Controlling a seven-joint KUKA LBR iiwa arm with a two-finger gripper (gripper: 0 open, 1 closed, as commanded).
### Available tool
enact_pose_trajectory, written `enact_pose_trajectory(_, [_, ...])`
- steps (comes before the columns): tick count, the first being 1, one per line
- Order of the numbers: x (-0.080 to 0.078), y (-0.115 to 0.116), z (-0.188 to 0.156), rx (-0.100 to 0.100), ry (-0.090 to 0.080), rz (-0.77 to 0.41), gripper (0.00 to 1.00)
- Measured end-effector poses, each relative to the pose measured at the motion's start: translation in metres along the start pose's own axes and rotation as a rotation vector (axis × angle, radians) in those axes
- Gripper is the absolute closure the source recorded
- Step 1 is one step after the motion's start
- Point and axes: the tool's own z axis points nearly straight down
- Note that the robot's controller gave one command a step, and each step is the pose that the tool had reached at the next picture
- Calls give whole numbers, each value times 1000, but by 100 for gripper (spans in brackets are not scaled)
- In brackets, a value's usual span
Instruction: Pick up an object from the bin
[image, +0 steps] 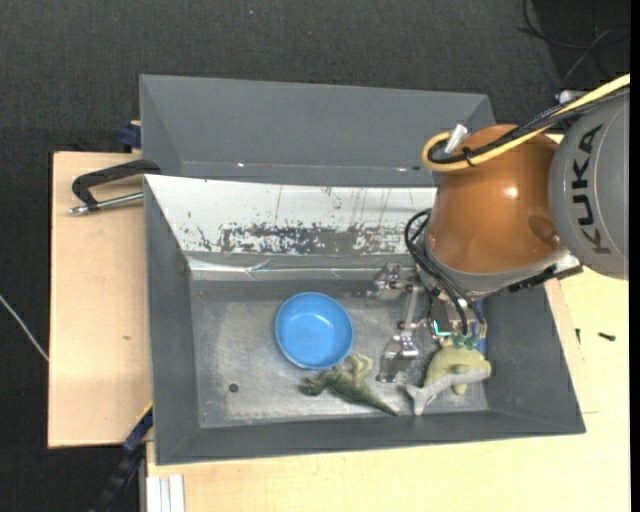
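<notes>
Gripper (400, 358) hanging low at lower right of bin (170, 330).
Orange cover (490, 210) hiding its top, open/shut can't tell; sitting btwn green dino toy (350, 382) and pale yellow toy (455, 372), blue bowl (314, 328) near.

left half of bin (225, 345): bare floor, loads of room | middle: blue bowl (314, 329) upright, go round it | front right: green dino toy (350, 382) and pale toy (455, 370) crowd the front wall, end effector (402, 352) plugging the gap between | right back: arm's orange cover (490, 210) overhangs that corner
</notes>
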Motion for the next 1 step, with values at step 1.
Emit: enact_pose_trajectory(1, [-31, 0, -123, 1, -22, -153, 0])
